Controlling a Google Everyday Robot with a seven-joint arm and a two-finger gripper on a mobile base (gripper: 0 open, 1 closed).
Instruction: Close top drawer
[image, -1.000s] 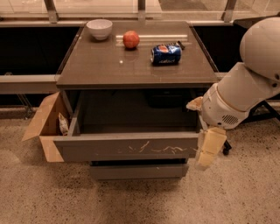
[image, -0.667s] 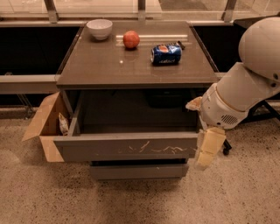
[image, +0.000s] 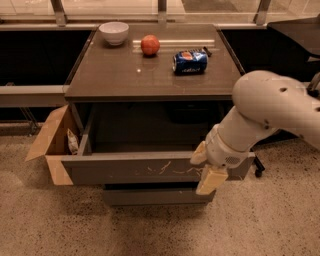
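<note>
The top drawer (image: 130, 170) is a wide grey drawer pulled out from under the tabletop. Its flat front panel has pale scratch marks near the middle and its inside looks dark and empty. My gripper (image: 206, 167) is at the end of the white arm (image: 265, 107), which reaches in from the right. It is in front of the right end of the drawer's front panel, level with it. I cannot tell whether it touches the panel.
The grey cabinet top (image: 125, 75) holds a white bowl (image: 114, 32), a red apple (image: 150, 45) and a blue can (image: 190, 61) lying on its side. A plain lower drawer front (image: 150, 196) sits below. An open cardboard box (image: 50, 137) stands at the left.
My gripper has moved left, from beside the drawer's right end to in front of it. The drawer is still out.
</note>
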